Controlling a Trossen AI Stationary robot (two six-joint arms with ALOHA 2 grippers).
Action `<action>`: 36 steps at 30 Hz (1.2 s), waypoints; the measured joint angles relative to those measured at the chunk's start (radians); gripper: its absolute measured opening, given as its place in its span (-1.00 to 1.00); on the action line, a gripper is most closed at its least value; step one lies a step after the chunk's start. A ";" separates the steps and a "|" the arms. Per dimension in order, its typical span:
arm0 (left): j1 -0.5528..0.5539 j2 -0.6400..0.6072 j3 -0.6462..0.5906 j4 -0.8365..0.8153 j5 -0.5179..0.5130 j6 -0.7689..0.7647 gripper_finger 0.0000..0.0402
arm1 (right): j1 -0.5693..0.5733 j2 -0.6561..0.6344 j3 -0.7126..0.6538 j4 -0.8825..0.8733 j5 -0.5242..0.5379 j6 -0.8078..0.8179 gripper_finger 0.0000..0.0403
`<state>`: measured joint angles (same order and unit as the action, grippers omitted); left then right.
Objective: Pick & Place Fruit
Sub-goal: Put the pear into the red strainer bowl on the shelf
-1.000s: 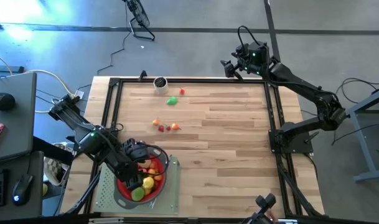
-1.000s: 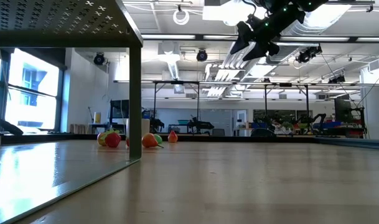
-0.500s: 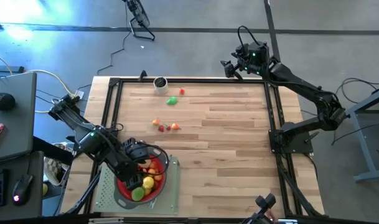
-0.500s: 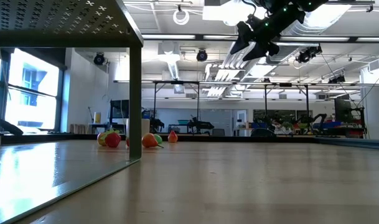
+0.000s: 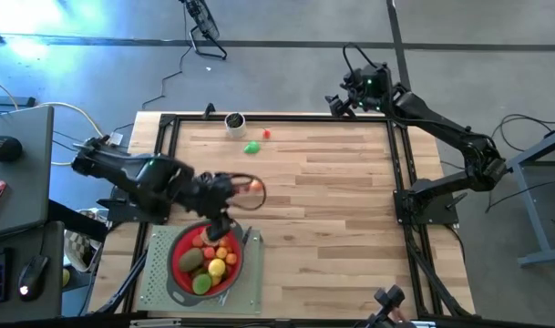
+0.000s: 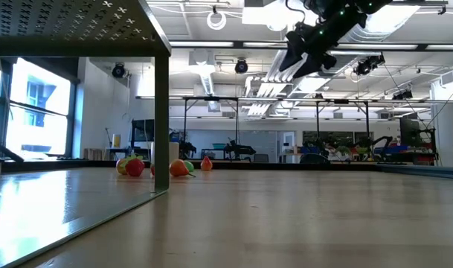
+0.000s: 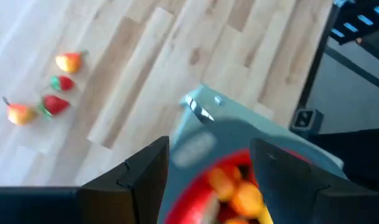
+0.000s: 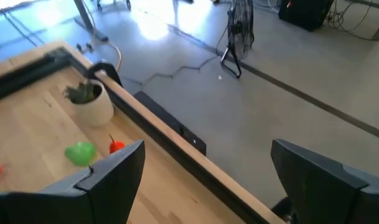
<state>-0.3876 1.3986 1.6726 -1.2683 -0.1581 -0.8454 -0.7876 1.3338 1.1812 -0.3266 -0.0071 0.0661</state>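
Since a second ago the left arm has moved from over the red bowl-shaped strainer with a grey rim (image 5: 177,284) and swung toward the middle of the wooden surface (image 5: 332,210). Its fingers (image 5: 243,193) now hang near the strainer's far rim, short of the small cluster of red and orange toy fruits (image 7: 45,99) left of centre; they stand apart with nothing between them. The strainer sits on a pale green metal stand at the near left corner, holding red, orange, yellow, green and brown fruits (image 5: 209,264). A green fruit (image 5: 251,147) and a small red one (image 5: 266,134) lie near the far edge, beside a small white pot (image 5: 233,122). The right arm waits above the far right corner, fingers (image 5: 343,98) wide apart and empty.
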 joint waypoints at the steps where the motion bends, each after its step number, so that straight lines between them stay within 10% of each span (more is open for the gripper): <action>1: 0.029 -0.001 0.000 0.001 0.010 0.027 0.07 | 0.000 0.000 0.000 -0.011 0.000 -0.013 0.69; 21: 0.587 0.001 0.000 0.001 0.078 0.462 0.07 | 0.000 0.000 0.000 -0.070 0.000 -0.037 0.69; 36: 0.722 0.001 0.000 0.196 0.079 0.472 0.07 | 0.000 0.000 0.000 -0.141 0.000 -0.042 0.69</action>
<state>0.3348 1.3998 1.6722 -1.0723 -0.0793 -0.3734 -0.7876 1.3338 1.1812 -0.4671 -0.0074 0.0242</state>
